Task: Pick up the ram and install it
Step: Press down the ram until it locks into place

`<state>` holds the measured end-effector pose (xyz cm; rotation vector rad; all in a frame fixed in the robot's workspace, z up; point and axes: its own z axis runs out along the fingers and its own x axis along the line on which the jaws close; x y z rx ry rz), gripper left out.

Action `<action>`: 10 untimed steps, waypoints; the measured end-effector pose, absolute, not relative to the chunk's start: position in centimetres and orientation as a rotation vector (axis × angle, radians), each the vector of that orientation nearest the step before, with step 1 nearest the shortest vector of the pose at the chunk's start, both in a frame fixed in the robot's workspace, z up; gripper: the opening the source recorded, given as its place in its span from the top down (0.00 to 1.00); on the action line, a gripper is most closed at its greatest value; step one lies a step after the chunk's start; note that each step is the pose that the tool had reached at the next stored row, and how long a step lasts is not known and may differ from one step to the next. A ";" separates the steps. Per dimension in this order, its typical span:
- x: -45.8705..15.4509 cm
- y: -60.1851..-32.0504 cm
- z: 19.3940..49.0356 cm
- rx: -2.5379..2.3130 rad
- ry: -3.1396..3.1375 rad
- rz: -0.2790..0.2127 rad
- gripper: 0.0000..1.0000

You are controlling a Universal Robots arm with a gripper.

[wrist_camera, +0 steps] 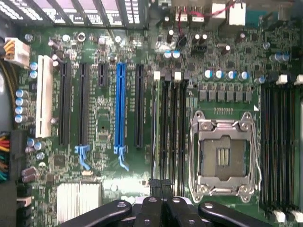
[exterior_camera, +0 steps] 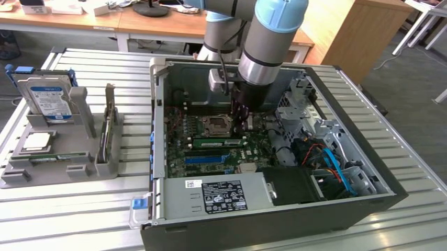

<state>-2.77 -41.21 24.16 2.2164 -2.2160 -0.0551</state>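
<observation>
The ram [exterior_camera: 215,141] is a long green stick standing on edge in a memory slot of the motherboard [exterior_camera: 183,157], just in front of the CPU socket [exterior_camera: 215,125]. My gripper [exterior_camera: 241,127] hangs inside the open computer case, directly over the ram's end on the exterior view's right. Its black fingers [wrist_camera: 152,189] are pressed together with nothing between them. In the wrist view my gripper [wrist_camera: 161,185] sits over the row of black memory slots [wrist_camera: 173,127] beside the CPU socket [wrist_camera: 223,153]. There the ram [wrist_camera: 154,124] shows only as a thin pale edge.
The case walls [exterior_camera: 159,120] and the drive cage [exterior_camera: 307,112] close in around the arm. The power supply [exterior_camera: 216,196] fills the near side. A grey holder [exterior_camera: 59,151] at the exterior view's left carries a hard drive [exterior_camera: 47,102], a CPU and an upright card.
</observation>
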 end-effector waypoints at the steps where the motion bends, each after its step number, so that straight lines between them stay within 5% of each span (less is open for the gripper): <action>1: -3.0 -41.2 24.2 2.217 -2.216 -0.055 0.89; 10: -4.6 -41.2 24.2 2.218 -2.218 -0.051 0.89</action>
